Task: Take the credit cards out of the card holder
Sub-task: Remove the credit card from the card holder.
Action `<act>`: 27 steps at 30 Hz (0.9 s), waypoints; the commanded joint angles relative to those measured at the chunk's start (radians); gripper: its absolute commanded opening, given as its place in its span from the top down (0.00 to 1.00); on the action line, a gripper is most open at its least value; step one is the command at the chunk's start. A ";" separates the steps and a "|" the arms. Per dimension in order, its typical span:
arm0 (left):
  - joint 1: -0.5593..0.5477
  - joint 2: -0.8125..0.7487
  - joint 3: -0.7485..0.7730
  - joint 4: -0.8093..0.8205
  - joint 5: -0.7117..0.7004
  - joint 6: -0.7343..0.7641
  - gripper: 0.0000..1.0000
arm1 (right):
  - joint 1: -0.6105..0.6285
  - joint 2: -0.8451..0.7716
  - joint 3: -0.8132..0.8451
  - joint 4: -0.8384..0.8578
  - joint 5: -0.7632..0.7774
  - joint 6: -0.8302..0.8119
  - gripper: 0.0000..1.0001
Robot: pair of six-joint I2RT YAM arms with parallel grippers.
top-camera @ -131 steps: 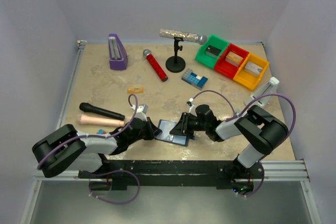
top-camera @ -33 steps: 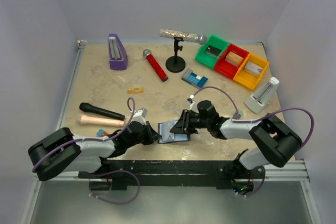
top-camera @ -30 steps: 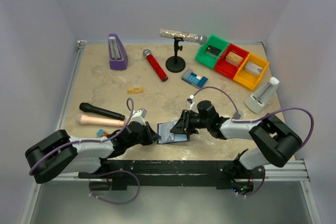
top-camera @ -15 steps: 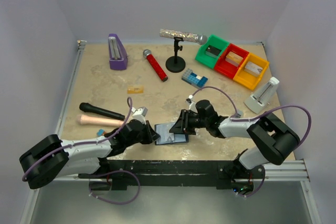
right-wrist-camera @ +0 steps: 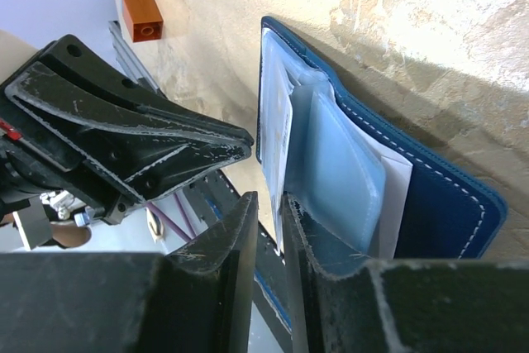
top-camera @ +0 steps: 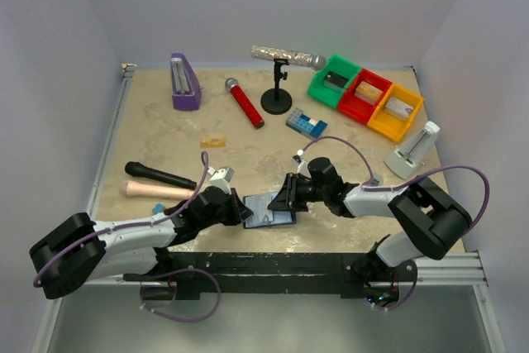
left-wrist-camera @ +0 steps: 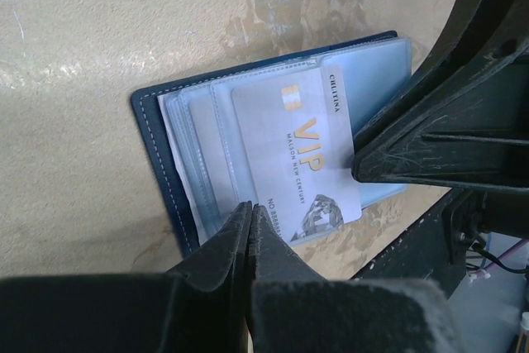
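The left gripper (left-wrist-camera: 248, 211) has its fingers pressed almost together at the left edge of the clear sleeves (left-wrist-camera: 207, 146), just beside a corner of the silver-grey VIP card (left-wrist-camera: 297, 155); whether they grip anything I cannot tell. The right gripper (right-wrist-camera: 269, 204) is slightly open at the edge of the VIP card on the open card holder (left-wrist-camera: 151, 126), which lies mid-table near the near edge. This looks mid-extraction: the right needs a sure pinch on the card, then a straight rightward pull while the left anchors.
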 commanded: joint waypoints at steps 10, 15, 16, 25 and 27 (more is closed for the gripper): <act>-0.001 -0.005 0.042 0.007 -0.008 0.026 1.00 | 0.007 -0.034 0.019 0.001 0.002 -0.014 0.91; -0.001 -0.005 0.042 0.003 -0.011 0.027 1.00 | 0.007 -0.044 0.018 -0.013 0.005 -0.012 1.00; -0.001 -0.004 0.042 0.001 -0.013 0.030 1.00 | 0.007 -0.049 0.018 -0.017 0.007 -0.014 1.00; -0.001 -0.005 0.033 -0.003 -0.027 0.030 1.00 | 0.004 -0.092 0.021 -0.089 0.022 -0.037 1.00; -0.001 -0.005 0.031 -0.005 -0.030 0.030 1.00 | 0.004 -0.106 0.022 -0.118 0.031 -0.047 1.00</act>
